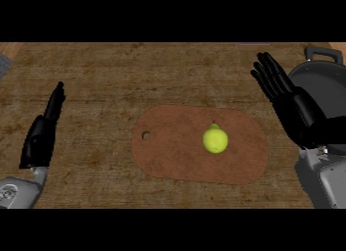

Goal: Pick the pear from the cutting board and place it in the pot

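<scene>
Head view: pear (215,139) on cutting board (198,144), pot (327,95) seemingly empty, both hands' fingers (271,76) straight, holding nothing

No writing, label, brand, number or sign can be read anywhere in the head view. The reddish-brown rounded wooden cutting board (197,144) is plain apart from a small hole near its left end. The yellow-green pear (215,138) carries no sticker. The dark grey round metal pot (334,90) shows no marking, though its handle at the upper right is perhaps too small to judge. The brown mottled bench (132,73) is bare of print.
</scene>
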